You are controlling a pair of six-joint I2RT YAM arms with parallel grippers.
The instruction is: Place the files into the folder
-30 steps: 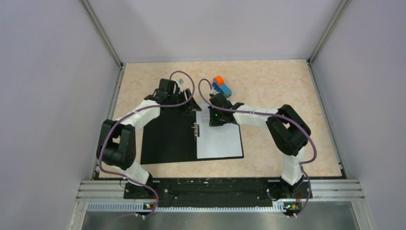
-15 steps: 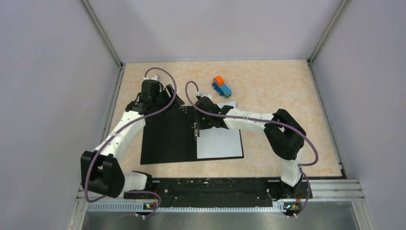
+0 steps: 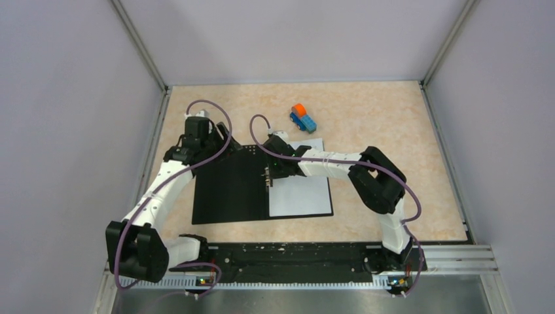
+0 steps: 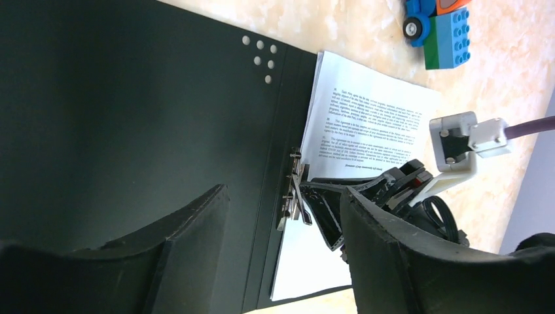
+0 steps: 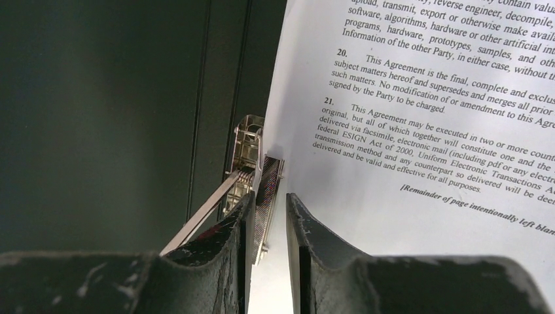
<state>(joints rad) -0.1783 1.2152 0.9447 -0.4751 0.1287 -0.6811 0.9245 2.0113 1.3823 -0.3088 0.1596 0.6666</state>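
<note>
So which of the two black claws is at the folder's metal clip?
The right gripper: narrowly parted, it sits at the silver metal clip on the spine of the open black folder. The left gripper hangs wide open, away from it.

A: State of the folder?
B: Open and flat, black inside upward, metal clip strip along its spine.
A: And the files?
B: White printed sheets, flat on the folder's right half, left edge just beside the clip strip.
</note>
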